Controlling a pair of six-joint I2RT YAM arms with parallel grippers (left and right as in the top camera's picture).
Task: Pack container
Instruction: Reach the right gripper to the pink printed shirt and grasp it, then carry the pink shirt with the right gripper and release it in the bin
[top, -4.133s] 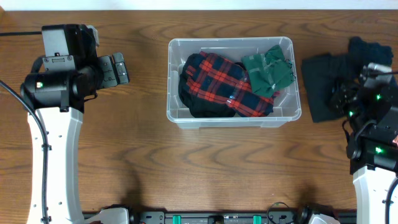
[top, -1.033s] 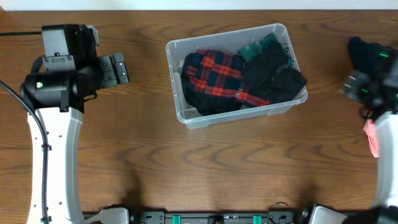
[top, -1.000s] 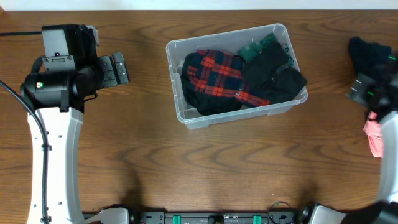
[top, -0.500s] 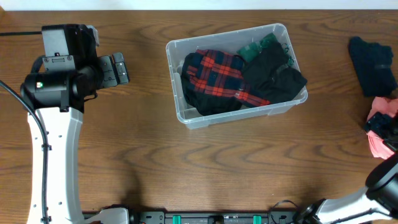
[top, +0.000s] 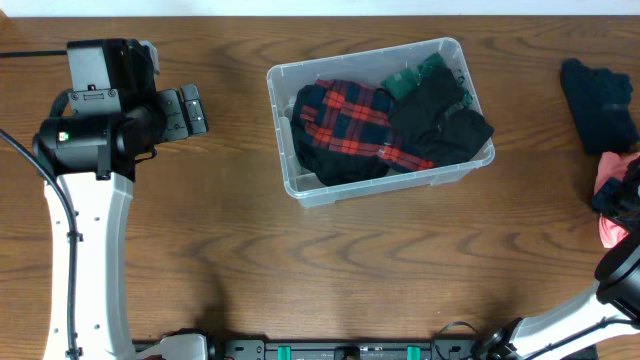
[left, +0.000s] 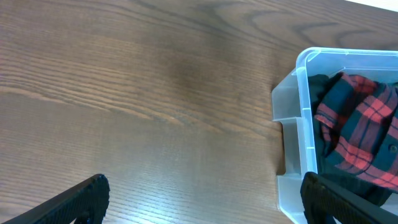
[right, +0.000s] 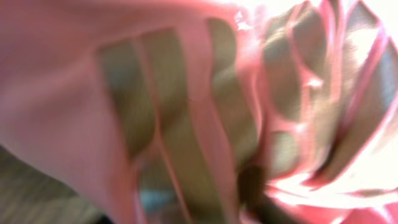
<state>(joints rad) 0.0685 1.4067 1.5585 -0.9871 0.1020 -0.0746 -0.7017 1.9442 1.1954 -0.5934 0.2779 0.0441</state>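
The container (top: 392, 184) is a clear plastic bin standing skewed at the table's centre. It holds a red and navy plaid cloth (top: 345, 122), a black cloth (top: 440, 120) and a green cloth (top: 412, 76). Its far left corner shows in the left wrist view (left: 300, 124) with the plaid cloth (left: 357, 118) inside. My left gripper (top: 190, 110) is open and empty, left of the bin, over bare wood (left: 205, 208). My right gripper (top: 626, 198) is at the right edge, down on a pink cloth (top: 609, 178). Blurred pink cloth (right: 186, 112) fills the right wrist view and hides the fingers.
A dark navy cloth (top: 597, 90) lies on the table at the far right, just behind the pink cloth. The right arm's base (top: 441, 349) enters from the lower right corner. The left arm's white link (top: 85, 250) runs along the left side.
The black cloth went from the table into the bin, and the bin now stands skewed. Over the last second my right gripper moved from beside the navy cloth down onto the pink cloth.
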